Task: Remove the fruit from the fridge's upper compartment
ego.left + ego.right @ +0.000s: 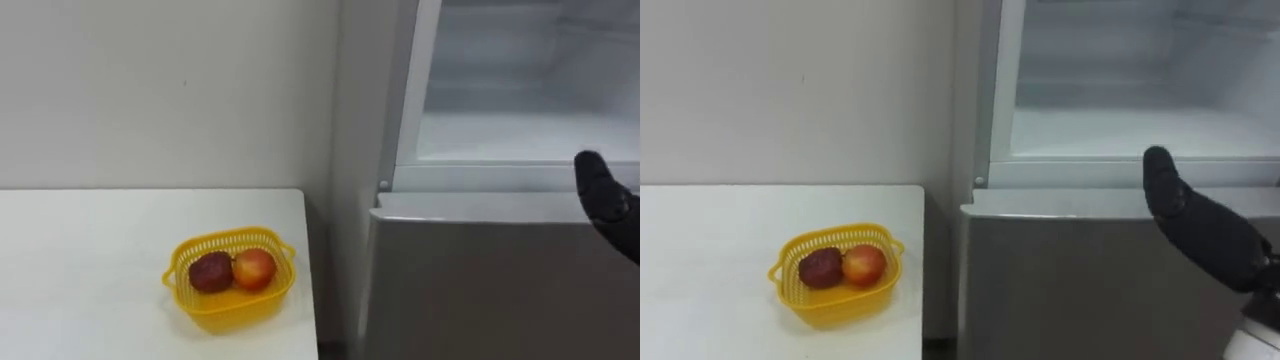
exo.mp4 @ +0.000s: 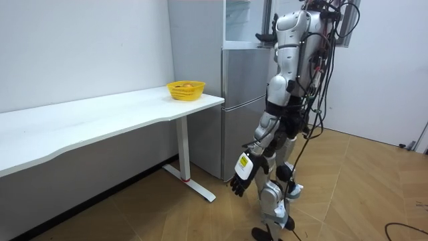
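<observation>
The upper fridge compartment [image 1: 520, 135] stands open, and what shows of its white inside and shelf is bare. My right hand [image 1: 1195, 225] is raised in front of the compartment's lower sill, open, fingers straight and pointing toward the opening, holding nothing. In the room view I stand upright facing the fridge [image 2: 234, 100], right hand [image 2: 265, 36] up at the compartment, while my left hand [image 2: 238, 182] hangs open beside my leg.
The grey lower fridge door [image 1: 480, 290] is closed. To my left a white table [image 1: 80, 260] reaches up to the fridge's side; on it a yellow basket [image 1: 230, 238] holds a dark red fruit [image 1: 211, 272] and a red-yellow apple [image 1: 254, 268].
</observation>
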{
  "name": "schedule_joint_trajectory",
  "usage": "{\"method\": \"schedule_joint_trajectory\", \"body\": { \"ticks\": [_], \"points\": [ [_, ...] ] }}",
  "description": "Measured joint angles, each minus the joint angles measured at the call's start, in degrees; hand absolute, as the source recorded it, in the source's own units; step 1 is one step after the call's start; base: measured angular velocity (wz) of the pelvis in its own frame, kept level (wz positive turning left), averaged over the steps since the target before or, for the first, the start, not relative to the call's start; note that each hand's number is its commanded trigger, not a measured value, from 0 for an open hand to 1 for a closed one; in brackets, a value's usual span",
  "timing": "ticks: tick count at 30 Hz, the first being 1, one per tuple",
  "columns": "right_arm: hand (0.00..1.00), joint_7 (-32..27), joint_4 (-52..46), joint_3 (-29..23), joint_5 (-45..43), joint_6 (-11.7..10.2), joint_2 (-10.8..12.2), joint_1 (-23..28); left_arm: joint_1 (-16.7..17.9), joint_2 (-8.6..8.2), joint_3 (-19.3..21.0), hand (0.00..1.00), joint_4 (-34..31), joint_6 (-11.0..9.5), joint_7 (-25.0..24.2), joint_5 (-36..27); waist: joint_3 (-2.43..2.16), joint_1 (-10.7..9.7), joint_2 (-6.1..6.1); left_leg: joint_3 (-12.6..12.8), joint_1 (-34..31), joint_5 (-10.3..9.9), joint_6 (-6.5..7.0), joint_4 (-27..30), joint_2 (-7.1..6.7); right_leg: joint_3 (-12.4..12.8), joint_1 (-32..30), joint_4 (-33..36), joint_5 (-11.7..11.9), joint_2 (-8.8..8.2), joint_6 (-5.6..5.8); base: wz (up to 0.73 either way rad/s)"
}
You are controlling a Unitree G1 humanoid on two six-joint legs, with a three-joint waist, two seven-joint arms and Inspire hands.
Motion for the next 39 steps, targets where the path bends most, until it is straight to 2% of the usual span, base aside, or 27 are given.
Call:
{"method": "schedule_joint_trajectory", "body": {
  "ticks": [3,6,8,13,17,19,21,24,27,34,39],
  "points": [
    [0.0,0.0,1.6,0.0,2.6,0.4,1.9,1.6,0.4,-0.04,-0.7,0.0,0.1,0.0,0.8,0.0,0.07,-0.9,1.13,-0.3,0.0,0.0,0.01,0.0,-0.24,0.0,0.2,-0.1,0.0,0.02,0.02,0.0],
    [0.0,-0.6,4.0,0.0,2.7,0.6,3.5,4.6,0.8,-0.15,-0.7,0.0,0.1,0.2,1.0,0.0,0.01,-1.0,1.55,-0.2,0.1,0.0,0.01,0.0,-0.27,0.0,0.8,-0.3,-0.1,-0.01,0.03,0.0],
    [0.0,-1.3,5.9,0.2,2.6,0.6,3.9,5.3,0.7,-0.22,-0.8,0.0,0.0,0.4,1.0,0.0,-0.04,-0.9,1.62,-0.2,0.1,0.0,0.01,0.0,-0.3,0.0,0.9,-0.9,-0.1,0.0,0.03,0.0],
    [0.0,-2.0,12.8,1.1,3.6,0.7,4.2,6.6,0.4,-0.32,-1.1,0.0,-0.1,0.5,1.0,0.0,0.24,-0.7,1.06,-0.1,0.5,0.0,0.01,0.0,-0.48,0.5,0.7,-0.9,-0.5,-0.05,0.24,0.0],
    [0.0,-2.0,16.9,1.5,4.3,0.5,4.5,8.2,1.1,-0.46,-1.1,0.0,-1.1,0.7,1.1,0.0,0.23,-0.6,1.15,0.3,0.3,0.0,0.01,-0.3,-0.5,1.2,0.0,-0.8,-0.5,0.06,0.28,-0.08],
    [0.0,-2.3,21.1,1.6,6.6,0.4,4.6,8.2,1.9,-0.47,-1.1,0.0,-2.5,0.7,1.9,-0.1,0.2,-0.7,1.09,0.8,0.4,0.0,0.01,-0.3,-0.48,1.5,0.0,-0.8,-0.5,0.05,0.28,-0.11],
    [0.0,-2.6,25.4,1.5,12.3,0.6,4.9,8.5,2.1,-0.5,-1.1,0.0,-2.8,0.7,2.6,0.0,0.19,-1.0,1.27,0.9,0.4,0.0,0.01,-0.3,-0.51,1.5,0.0,-0.9,-0.5,0.01,0.29,-0.05],
    [0.0,-2.7,27.3,1.3,17.2,0.6,5.6,10.1,2.2,-0.5,-1.0,0.0,-3.5,0.6,3.1,-0.1,-0.11,-1.6,1.76,0.9,0.4,0.0,0.01,-0.3,-0.52,1.5,0.2,-0.9,-0.5,0.0,0.29,0.0],
    [0.0,-3.1,27.6,0.9,21.5,0.6,5.6,11.3,2.9,-0.51,-1.1,0.0,-3.7,0.4,3.1,-0.1,-0.02,-2.4,2.03,0.8,1.1,0.0,0.0,-0.3,-0.55,1.5,1.0,-1.0,-0.5,-0.03,0.31,-0.03],
    [0.0,-8.3,29.9,-4.1,30.0,0.6,5.4,11.5,3.4,-0.49,-0.9,0.0,-5.2,0.8,3.5,-0.5,0.04,-4.2,2.1,0.8,0.6,0.0,0.0,-0.3,-0.65,1.8,0.3,-0.9,-1.1,-0.06,0.38,0.02],
    [0.0,-11.1,31.3,-10.6,40.1,0.6,4.0,10.8,4.8,-0.41,1.2,0.0,-7.1,0.9,2.8,-0.4,-0.01,-5.4,1.13,0.9,0.0,0.0,0.0,-0.3,-0.57,1.8,-0.4,-0.8,-1.0,0.03,0.28,-0.01]
  ]
}}
